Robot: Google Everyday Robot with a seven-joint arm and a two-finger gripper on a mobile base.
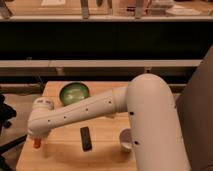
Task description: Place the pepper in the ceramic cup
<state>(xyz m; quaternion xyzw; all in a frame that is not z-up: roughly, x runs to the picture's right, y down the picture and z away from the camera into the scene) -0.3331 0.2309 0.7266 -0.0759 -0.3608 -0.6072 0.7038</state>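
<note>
1. The gripper (36, 141) hangs at the end of the long white arm (85, 114), low over the near left part of the wooden table (57, 157). It is clenched, though the wrist housing above hides the fingers. The wrist points down at a slight tilt, which suits lifting a small thing off a flat top.
2. The pepper (37, 145) shows as a small orange stub directly under the gripper, at its tip. I judge that it is pinched there rather than lying loose. Whether it touches the table or hangs just clear of it cannot be told.
3. A flat black bar-shaped object (86, 138) lies on the table to the right of the gripper as the camera sees it, near but apart from it. It sits between the gripper and the cup, so a carry at table height could knock it; a lifted carry looks safer.
4. The green bowl (74, 93) stands beyond the gripper and somewhat to its right, near the table's back edge. It is the wider vessel and not the target, so it should be passed by.
5. The ceramic cup (125, 140) stands well to the right of the gripper, past the black object and at about the same depth on the table. The arm's bulky elbow covers its right side. The placing is not yet done: the pepper has the width of the table to cross, and the cup's small mouth calls for a release from right above it.
</note>
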